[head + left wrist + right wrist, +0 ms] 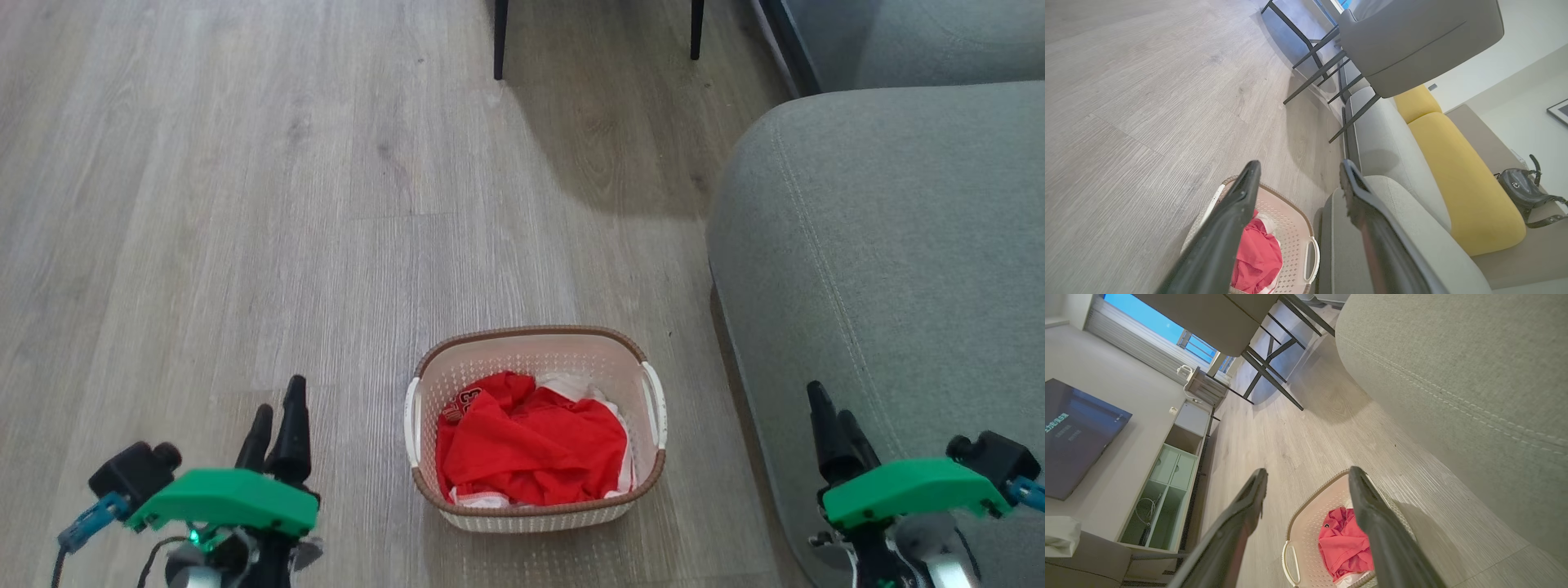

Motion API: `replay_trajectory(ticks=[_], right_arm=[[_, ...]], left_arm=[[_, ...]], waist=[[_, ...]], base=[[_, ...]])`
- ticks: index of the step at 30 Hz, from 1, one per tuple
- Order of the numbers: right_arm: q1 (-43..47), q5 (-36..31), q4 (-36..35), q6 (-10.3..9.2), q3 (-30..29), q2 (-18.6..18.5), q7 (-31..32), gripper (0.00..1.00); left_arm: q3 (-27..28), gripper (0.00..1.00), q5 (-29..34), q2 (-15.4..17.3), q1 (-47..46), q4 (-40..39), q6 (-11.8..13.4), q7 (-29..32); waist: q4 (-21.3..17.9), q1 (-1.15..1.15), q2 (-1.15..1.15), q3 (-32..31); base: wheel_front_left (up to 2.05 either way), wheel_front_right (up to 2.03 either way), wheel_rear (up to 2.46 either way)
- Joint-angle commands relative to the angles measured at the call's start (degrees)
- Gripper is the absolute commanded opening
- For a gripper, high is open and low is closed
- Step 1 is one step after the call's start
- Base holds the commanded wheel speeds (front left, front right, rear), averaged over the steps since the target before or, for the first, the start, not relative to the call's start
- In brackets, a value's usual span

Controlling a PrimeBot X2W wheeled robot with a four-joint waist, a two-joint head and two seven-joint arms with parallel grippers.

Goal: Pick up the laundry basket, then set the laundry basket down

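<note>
The laundry basket (pixel 629 384), cream-white and perforated with a brown rim and white side handles, stands on the wooden floor with red and white clothes inside. It also appears low in the left wrist view as the basket (pixel 1292 232) and in the right wrist view as the basket (pixel 1310 535). My left gripper (pixel 277 416) hovers to the basket's left, open and holding nothing. My right gripper (pixel 834 420) is off to the basket's right, over the sofa edge, open and holding nothing. In the wrist views the left gripper (pixel 1298 173) and right gripper (pixel 1308 477) both show spread fingers.
A grey sofa (pixel 882 269) stands close on the basket's right. Dark chair legs (pixel 499 37) stand farther ahead. Yellow cushions (pixel 1457 171) and a dark bag (pixel 1523 190) lie on the sofa. A TV (pixel 1073 428) and cabinet (pixel 1167 477) line the far wall.
</note>
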Motion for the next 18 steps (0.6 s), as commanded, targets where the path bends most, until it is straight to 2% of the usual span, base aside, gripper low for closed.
replay_trajectory(ticks=[1,18], right_arm=[[-1.1,-2.3,-2.4,-0.04,0.8,-0.5,-0.9,1.00],[-0.9,-14.1,-3.9,-0.05,3.1,-0.7,-3.7,1.00]], left_arm=[[0.2,1.00,2.4,0.5,-1.2,-2.5,0.5,-1.0],[-2.2,1.00,15.5,1.2,-0.2,-3.3,2.9,-3.8]], waist=[[0.0,0.00,0.00,0.0],[0.2,0.00,0.00,-0.1]], base=[[0.00,0.00,0.00],[0.00,0.00,0.00]])
